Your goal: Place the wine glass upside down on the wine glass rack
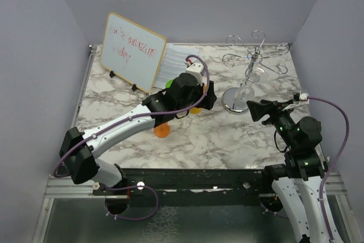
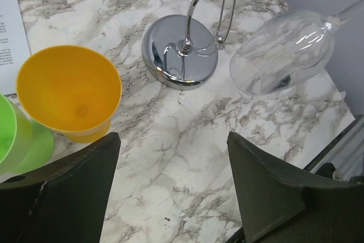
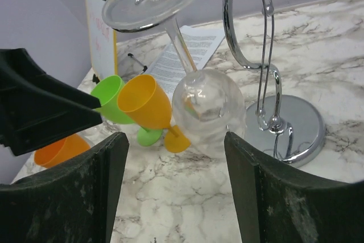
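Spread wide and empty, the right gripper (image 3: 176,197) holds nothing. Just ahead of its fingers the wine glass (image 3: 207,109) hangs bowl-down and tilted, its foot up in a curled arm of the wine glass rack (image 3: 296,126), whose disc base sits ahead-right. The left gripper (image 2: 170,197) also gapes empty, with a yellow cup (image 2: 71,89) ahead-left of it.

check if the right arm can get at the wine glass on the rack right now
Probably yes. The right gripper is open and faces the wine glass, only bare marble between. The rack has its upright wire close beside the bowl, so that side looks tight.
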Action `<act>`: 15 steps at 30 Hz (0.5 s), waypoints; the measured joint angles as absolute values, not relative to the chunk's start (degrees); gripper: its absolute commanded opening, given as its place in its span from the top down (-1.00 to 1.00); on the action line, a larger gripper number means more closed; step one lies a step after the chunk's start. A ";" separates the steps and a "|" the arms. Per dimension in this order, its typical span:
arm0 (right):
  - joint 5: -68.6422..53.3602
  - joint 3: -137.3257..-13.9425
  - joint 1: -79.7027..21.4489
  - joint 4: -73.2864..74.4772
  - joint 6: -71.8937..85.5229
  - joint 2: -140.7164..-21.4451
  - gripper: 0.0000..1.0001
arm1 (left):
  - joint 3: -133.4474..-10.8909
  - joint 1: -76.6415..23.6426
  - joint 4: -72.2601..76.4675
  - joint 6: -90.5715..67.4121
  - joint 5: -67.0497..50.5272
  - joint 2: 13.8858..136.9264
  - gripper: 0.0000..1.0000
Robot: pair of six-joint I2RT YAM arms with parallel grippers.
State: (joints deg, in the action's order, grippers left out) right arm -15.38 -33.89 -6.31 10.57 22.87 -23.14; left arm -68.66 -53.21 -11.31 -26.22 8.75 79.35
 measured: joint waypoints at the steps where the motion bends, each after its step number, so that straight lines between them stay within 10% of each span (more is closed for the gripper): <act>1: -14.79 -33.71 -6.31 11.64 24.23 -21.78 -0.47 | -70.54 -53.19 -12.58 -26.04 9.26 81.34 -0.49; 15: -4.19 -30.13 -6.31 21.37 41.30 -10.26 -0.01 | -82.32 -50.43 -18.68 -23.70 15.18 96.84 -0.08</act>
State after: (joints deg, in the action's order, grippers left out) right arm -4.19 -30.13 -6.31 21.37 41.30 -10.26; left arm -82.32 -50.43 -18.68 -23.70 15.18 96.84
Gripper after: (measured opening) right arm 0.539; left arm 0.579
